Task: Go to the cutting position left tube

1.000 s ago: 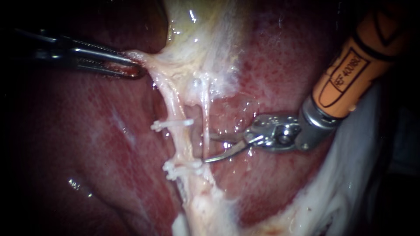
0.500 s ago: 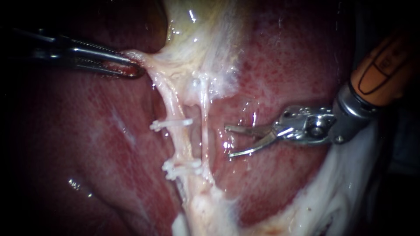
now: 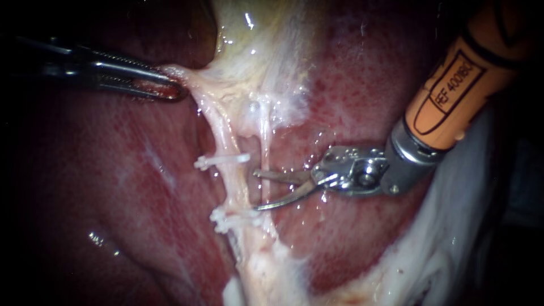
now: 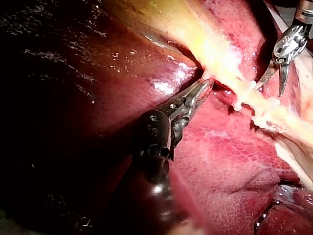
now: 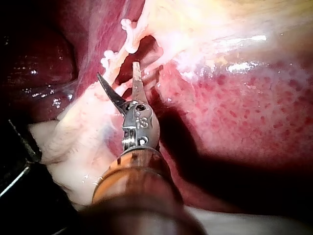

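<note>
Your right instrument (image 3: 256, 190) has its blades apart, tips beside the left tube (image 3: 233, 184) between upper clip (image 3: 222, 161) and lower clip (image 3: 235, 217); at upper left, your left instrument (image 3: 178, 89) clamps pale tissue (image 3: 195, 85).

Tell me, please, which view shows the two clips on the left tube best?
The endoscope view: both clips lie in full across the left tube. The left wrist view shows them small, far off; the right wrist view shows them obliquely, ahead of the right instrument.

Shafts: left instrument (image 3: 173, 86) lost in darkness, right instrument (image 3: 256, 190) cut by edge
</note>
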`<action>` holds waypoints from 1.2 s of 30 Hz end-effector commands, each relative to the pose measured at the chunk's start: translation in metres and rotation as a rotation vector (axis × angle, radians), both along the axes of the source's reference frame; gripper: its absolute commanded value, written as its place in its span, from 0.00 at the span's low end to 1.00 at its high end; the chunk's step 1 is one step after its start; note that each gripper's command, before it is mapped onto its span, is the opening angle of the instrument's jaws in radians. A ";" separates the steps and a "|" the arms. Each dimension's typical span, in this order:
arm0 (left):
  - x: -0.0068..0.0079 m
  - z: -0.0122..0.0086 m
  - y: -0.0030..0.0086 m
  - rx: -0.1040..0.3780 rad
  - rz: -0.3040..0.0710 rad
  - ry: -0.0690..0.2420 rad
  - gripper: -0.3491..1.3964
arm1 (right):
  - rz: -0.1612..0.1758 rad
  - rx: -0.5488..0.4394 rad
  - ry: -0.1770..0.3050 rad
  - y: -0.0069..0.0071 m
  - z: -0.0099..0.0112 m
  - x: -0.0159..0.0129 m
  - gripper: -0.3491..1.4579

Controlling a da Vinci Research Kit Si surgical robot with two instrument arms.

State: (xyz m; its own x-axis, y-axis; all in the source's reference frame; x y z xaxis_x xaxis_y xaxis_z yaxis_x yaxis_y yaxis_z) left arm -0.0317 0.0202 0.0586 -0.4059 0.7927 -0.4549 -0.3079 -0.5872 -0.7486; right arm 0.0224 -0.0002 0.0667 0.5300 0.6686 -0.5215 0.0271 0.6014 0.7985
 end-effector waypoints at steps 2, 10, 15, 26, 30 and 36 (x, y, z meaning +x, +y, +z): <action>0.0000 0.0000 0.0000 0.000 0.000 0.000 0.00 | 0.000 0.011 -0.006 -0.0001 0.0005 0.0000 0.88; 0.0000 0.0001 -0.0001 -0.001 -0.001 0.001 0.00 | -0.003 0.019 -0.009 0.0002 0.0020 0.0000 0.88; -0.0001 0.0001 -0.0001 -0.001 -0.001 0.001 0.00 | -0.014 0.020 -0.004 0.0001 0.0022 0.0003 0.88; -0.0001 0.0001 -0.0001 -0.001 -0.001 0.001 0.00 | -0.043 0.042 0.041 -0.0003 0.0013 0.0029 0.87; -0.0001 0.0002 -0.0001 -0.001 -0.001 0.001 0.00 | -0.037 0.044 0.048 -0.0003 0.0012 0.0040 0.87; -0.0002 0.0002 -0.0001 -0.001 -0.001 0.001 0.00 | -0.026 0.048 0.065 0.0000 0.0013 0.0056 0.87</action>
State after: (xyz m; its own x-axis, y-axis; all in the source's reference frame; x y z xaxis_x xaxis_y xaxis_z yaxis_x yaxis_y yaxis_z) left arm -0.0319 0.0201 0.0588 -0.4053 0.7926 -0.4557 -0.3092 -0.5879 -0.7475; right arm 0.0282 -0.0002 0.0680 0.5128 0.6805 -0.5233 0.0975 0.5595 0.8231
